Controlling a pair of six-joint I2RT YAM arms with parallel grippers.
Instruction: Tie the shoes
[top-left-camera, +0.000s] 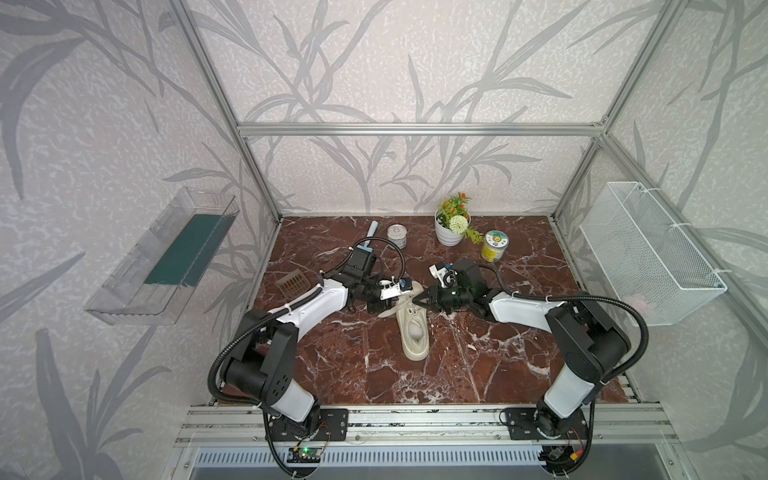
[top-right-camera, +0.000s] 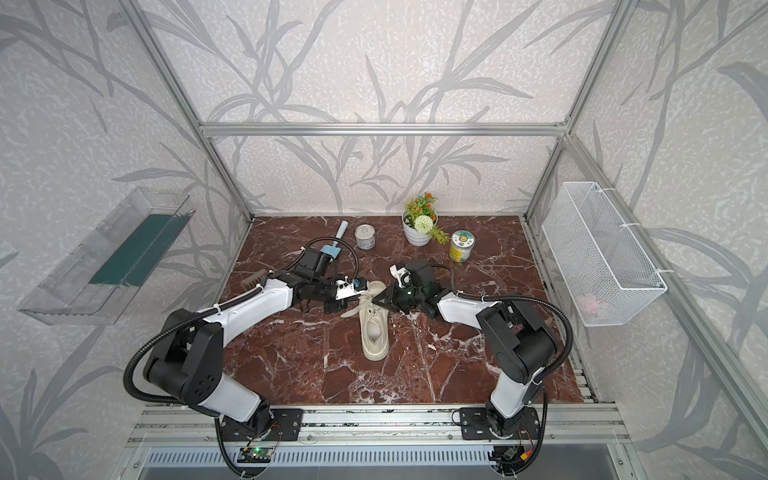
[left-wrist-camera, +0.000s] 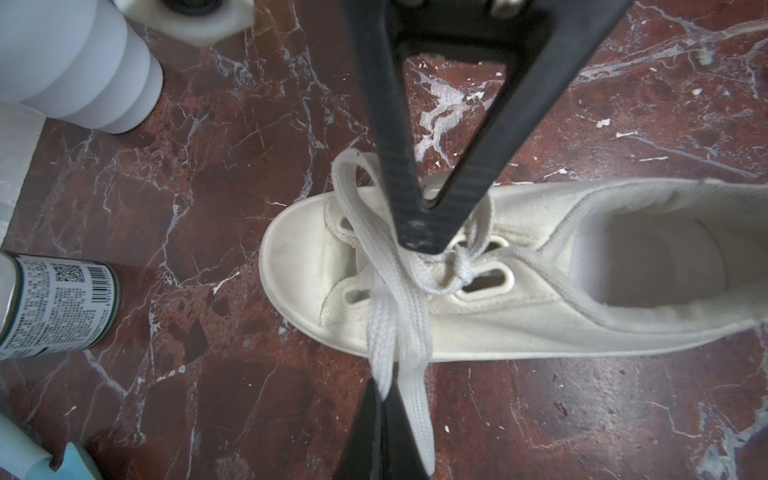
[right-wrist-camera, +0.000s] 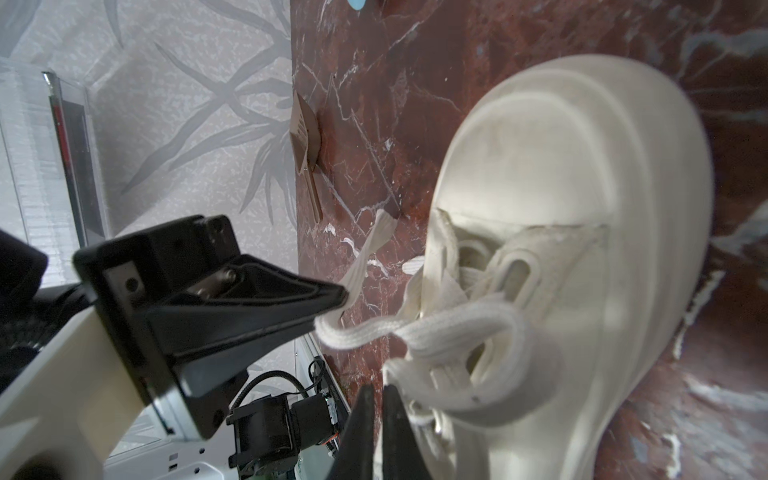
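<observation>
Sneaker (top-left-camera: 413, 332) at desk (top-left-camera: 353, 365) centre, toe far. Pinching lace loop (left-wrist-camera: 399, 328) in left tool (left-wrist-camera: 384, 395), lace (right-wrist-camera: 395, 368) beside knot (left-wrist-camera: 453, 266) in right tool (right-wrist-camera: 376, 395). Pull outward evenly, left and right, keeping low; avoid dragging sneaker.

Sneaker (top-left-camera: 412, 328) central on table (top-left-camera: 478, 365), toe rearward; behind it, left to right: tin (top-left-camera: 397, 236), flowerpot (top-left-camera: 449, 237), jar (top-left-camera: 494, 247); scoop (top-left-camera: 293, 283) far left.

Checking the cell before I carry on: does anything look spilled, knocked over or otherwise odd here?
Nothing looks spilled or damaged. The sneaker stands on its sole. The left gripper and right gripper each pinch its laces, and one lace end trails off onto the table. The cans and flowerpot stand upright.
</observation>
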